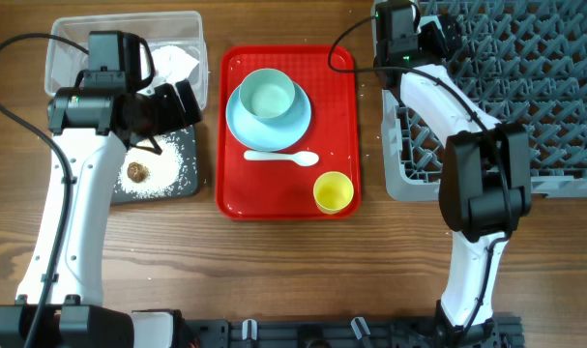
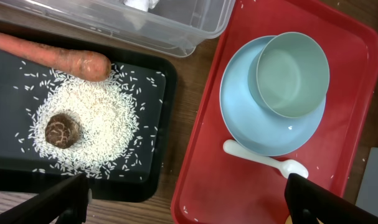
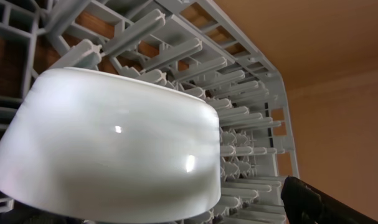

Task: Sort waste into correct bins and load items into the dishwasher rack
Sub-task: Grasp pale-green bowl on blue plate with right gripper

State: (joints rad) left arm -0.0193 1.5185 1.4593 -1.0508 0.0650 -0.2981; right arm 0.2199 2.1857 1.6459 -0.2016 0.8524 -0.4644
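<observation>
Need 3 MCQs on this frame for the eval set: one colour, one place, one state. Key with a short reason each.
1. What colour is the cup?
A) yellow
B) green
C) black

2. Where does the white spoon lie?
A) inside the cup
B) on the red tray, beside the plate
C) on the plate

3. How do the left fingers stand?
A) shut on the spoon
B) shut on the cup
C) open, holding nothing

Key:
1 A: the overhead view shows it plain yellow.
2 B: the spoon rests on the tray's red floor, just off the plate's rim.
3 C: the left wrist view shows both fingers set wide apart, gripping nothing.
</observation>
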